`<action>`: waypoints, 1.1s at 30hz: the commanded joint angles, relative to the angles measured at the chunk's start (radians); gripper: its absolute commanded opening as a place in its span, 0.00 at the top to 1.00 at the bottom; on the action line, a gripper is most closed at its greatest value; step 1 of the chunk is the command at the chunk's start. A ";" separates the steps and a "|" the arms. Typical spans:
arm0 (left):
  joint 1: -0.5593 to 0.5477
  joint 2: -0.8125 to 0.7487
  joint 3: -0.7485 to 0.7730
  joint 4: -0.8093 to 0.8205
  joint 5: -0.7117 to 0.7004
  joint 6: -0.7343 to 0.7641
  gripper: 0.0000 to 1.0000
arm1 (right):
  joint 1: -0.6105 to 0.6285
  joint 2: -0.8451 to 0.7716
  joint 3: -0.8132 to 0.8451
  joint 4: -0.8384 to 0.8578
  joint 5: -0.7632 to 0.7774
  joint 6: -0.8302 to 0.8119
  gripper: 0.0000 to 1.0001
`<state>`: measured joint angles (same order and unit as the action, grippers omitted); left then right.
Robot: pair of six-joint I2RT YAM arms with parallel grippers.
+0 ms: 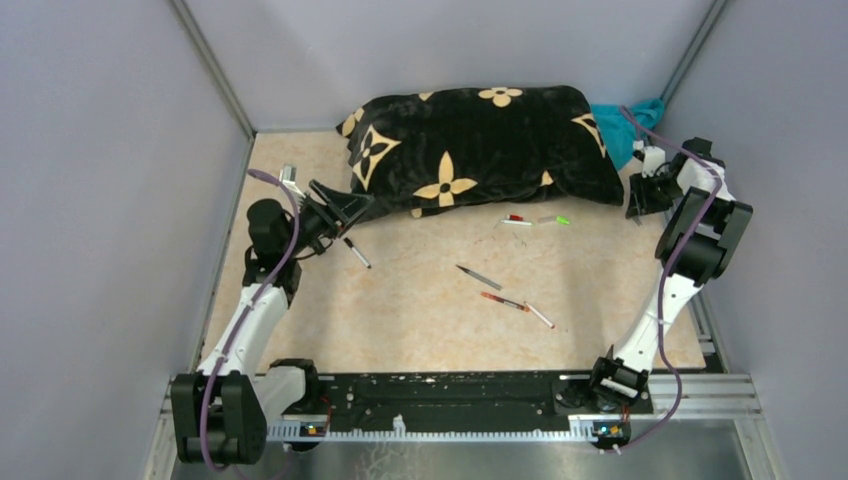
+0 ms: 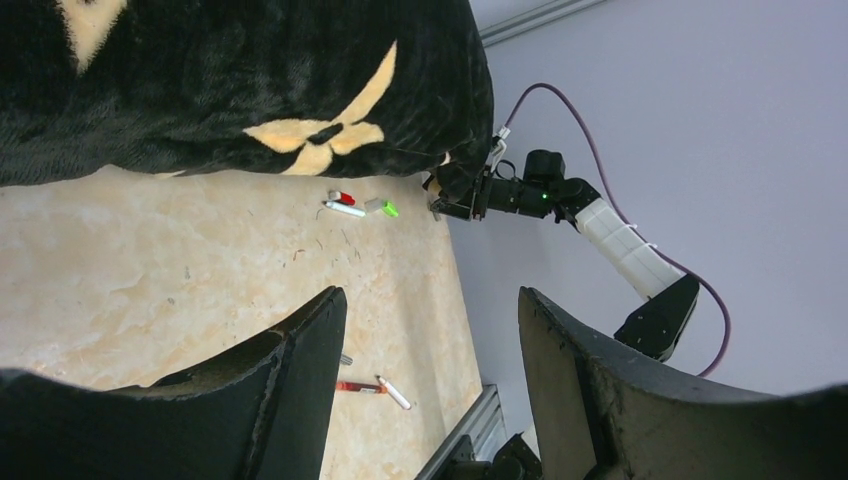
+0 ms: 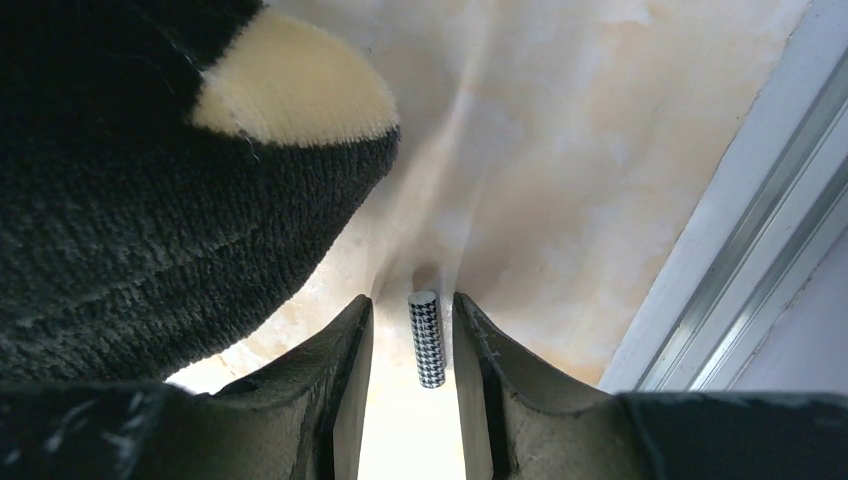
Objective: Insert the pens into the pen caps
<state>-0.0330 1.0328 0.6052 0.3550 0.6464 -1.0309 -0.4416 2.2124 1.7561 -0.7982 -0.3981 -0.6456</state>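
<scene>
Black-and-white chequered, the short tube (image 3: 427, 340) sits between the fingers of the right pincer (image 3: 412, 300). This is at the far right edge of the surface (image 3: 560, 150), just beside the corner of the black pillow (image 3: 150, 220) and near the metal rail (image 3: 740, 240). I take the tube for a cap or the end of a pen, but the pictures don't settle which. The jaws stand narrow around it, with a thin gap on one side and a wider gap on the other, so as far as I can see nothing is gripped yet.

The step in hand looks like picking up this tube. To do it well, the pincer should shift sideways until the tube is centred, so both pads meet it together. Otherwise the nearer finger may nudge it first and set it rolling toward the pillow. The grip should land around mid-length and stay clear of the pillow's plush. It should also leave one end of the tube exposed for mating.

The left pincer (image 2: 430, 300) is wide open and empty, near the pillow's left corner. A black-and-white pen (image 1: 355, 250) lies just in front of it and is probably the easiest partner to fetch. The grey pen (image 1: 478, 277), red pen (image 1: 503, 300) and white pen (image 1: 540, 316) lie mid-surface. A red-ended piece (image 1: 515, 219) and a green-ended piece (image 1: 560, 219) lie just before the pillow.
</scene>
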 commanded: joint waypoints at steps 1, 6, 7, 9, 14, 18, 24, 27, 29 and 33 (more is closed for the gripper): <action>-0.005 -0.009 0.033 -0.036 -0.001 0.023 0.31 | 0.002 0.012 0.040 -0.060 0.020 0.004 0.65; -0.006 -0.043 0.031 -0.072 -0.007 0.032 0.31 | 0.003 0.012 0.047 -0.100 0.026 -0.012 0.65; -0.005 -0.049 0.030 -0.076 -0.009 0.032 0.31 | 0.002 0.011 0.045 -0.108 0.030 -0.017 0.65; -0.006 -0.061 0.024 -0.079 -0.013 0.029 0.31 | 0.003 0.004 0.038 -0.120 0.042 -0.026 0.65; -0.006 -0.069 0.016 -0.081 -0.012 0.025 0.31 | 0.004 0.018 0.051 -0.142 0.056 -0.037 0.71; -0.005 -0.058 0.031 -0.083 -0.006 0.026 0.31 | 0.012 0.025 0.058 -0.150 0.068 -0.031 0.84; -0.005 -0.055 0.040 -0.085 -0.002 0.028 0.31 | 0.019 0.013 0.044 -0.138 0.079 -0.033 0.97; -0.005 -0.062 0.034 -0.087 -0.003 0.030 0.31 | 0.020 -0.012 0.021 -0.130 0.053 -0.047 0.99; -0.005 -0.068 0.033 -0.091 -0.002 0.033 0.31 | 0.022 -0.049 -0.011 -0.111 0.026 -0.048 0.99; -0.005 -0.080 0.032 -0.096 -0.002 0.041 0.31 | 0.028 -0.138 -0.089 -0.096 -0.050 -0.050 1.00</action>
<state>-0.0330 0.9783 0.6113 0.2741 0.6403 -1.0149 -0.4332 2.1880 1.7302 -0.8970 -0.3614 -0.6785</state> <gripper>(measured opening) 0.692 0.063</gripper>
